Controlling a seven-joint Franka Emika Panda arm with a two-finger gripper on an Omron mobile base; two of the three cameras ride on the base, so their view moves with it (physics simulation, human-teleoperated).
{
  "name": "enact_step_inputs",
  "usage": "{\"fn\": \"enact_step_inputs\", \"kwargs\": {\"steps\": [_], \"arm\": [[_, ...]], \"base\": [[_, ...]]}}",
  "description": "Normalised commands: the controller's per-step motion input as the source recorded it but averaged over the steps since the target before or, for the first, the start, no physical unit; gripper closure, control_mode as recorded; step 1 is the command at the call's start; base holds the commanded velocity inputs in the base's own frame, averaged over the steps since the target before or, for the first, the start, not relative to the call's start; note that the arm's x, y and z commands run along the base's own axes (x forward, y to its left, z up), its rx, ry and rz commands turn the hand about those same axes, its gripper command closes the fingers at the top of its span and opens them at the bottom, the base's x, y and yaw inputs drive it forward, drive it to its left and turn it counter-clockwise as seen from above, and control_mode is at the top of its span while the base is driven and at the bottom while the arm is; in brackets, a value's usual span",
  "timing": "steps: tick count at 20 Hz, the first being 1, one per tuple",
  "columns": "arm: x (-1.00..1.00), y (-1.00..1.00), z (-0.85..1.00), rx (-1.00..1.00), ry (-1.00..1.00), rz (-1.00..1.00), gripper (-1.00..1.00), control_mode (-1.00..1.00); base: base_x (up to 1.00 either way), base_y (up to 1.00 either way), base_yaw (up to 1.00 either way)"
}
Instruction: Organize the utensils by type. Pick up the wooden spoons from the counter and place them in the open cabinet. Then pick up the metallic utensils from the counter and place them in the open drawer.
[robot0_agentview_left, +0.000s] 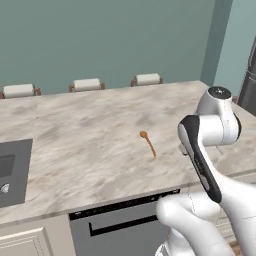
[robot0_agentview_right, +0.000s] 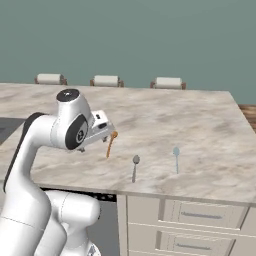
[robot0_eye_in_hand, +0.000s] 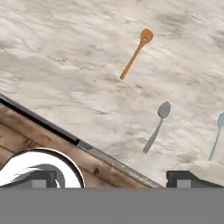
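Gripper (robot0_eye_in_hand: 113, 177) open, holding nothing, above counter (robot0_agentview_right: 200, 125) edge; orange-brown spoon (robot0_eye_in_hand: 135, 54), grey spoon (robot0_eye_in_hand: 156, 127) and pale-blue spoon (robot0_eye_in_hand: 216, 136) lie apart.

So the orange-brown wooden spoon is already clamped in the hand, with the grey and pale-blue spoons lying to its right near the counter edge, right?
Not quite: the orange-brown wooden spoon lies free on the counter, and the hand is open above it. The hand view shows this. The grey and pale-blue spoons do lie near the counter edge.
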Motion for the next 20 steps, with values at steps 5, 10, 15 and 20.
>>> {"fn": "enact_step_inputs", "kwargs": {"steps": [5,10,15,20], "arm": [[0.10,0.46,-0.46,0.11,0.06,-0.42,-1.00,-1.00],[0.39,0.16,-0.25,0.07,0.01,-0.30,-1.00,-1.00],[0.65,0.00,-0.28,0.10,0.02,-0.17,-1.00,-1.00],[0.63,0.00,-0.27,0.01,0.07,-0.17,-1.00,-1.00]], "base": [[0.00,0.00,0.00],[0.00,0.00,0.00],[0.00,0.00,0.00],[0.00,0.00,0.00]]}}
